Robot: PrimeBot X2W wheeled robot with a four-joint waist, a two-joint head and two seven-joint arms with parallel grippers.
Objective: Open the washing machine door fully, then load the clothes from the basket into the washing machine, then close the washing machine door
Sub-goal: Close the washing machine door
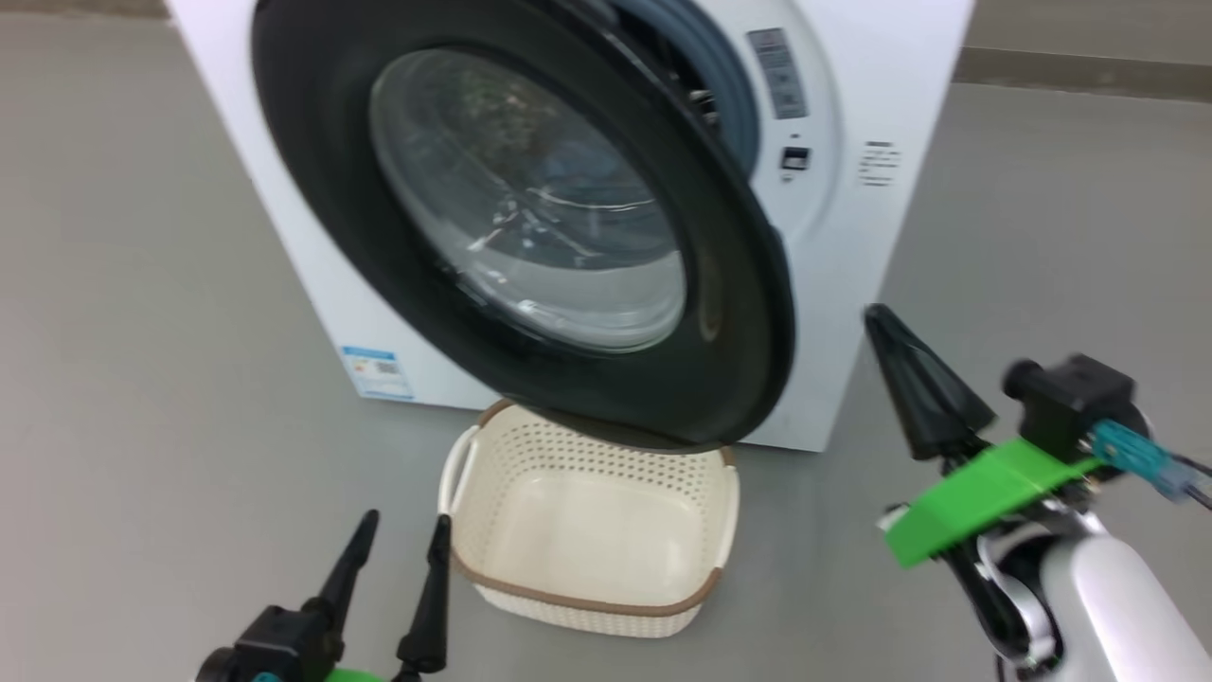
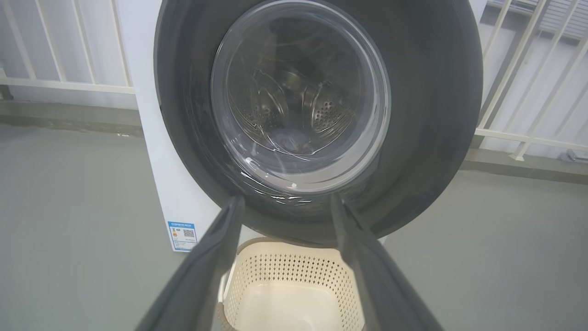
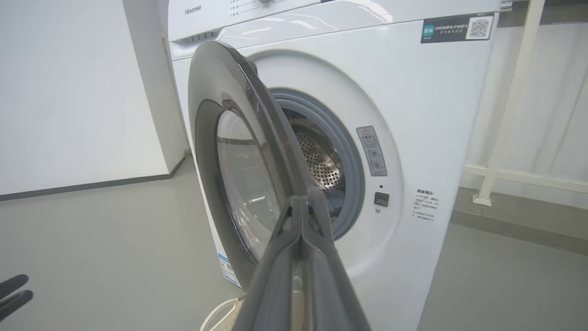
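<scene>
Glossy black plastic rims the washing machine door (image 1: pixel 748 313) around a clear, reflective glass window (image 1: pixel 530 199). The washing machine (image 3: pixel 436 115) shows smooth white panels, a shiny perforated steel drum (image 3: pixel 321 161) and a matt grey-blue rubber gasket (image 3: pixel 353 156). Perforated cream plastic basket (image 1: pixel 587 450); smooth matt grey floor (image 1: pixel 142 379).

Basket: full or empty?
Empty. The basket shows a bare cream floor in the head view, with nothing lying inside.

The head view looks down on the door (image 1: pixel 525 204) and basket (image 1: pixel 587 530); both wrist views face the door nearby.
</scene>
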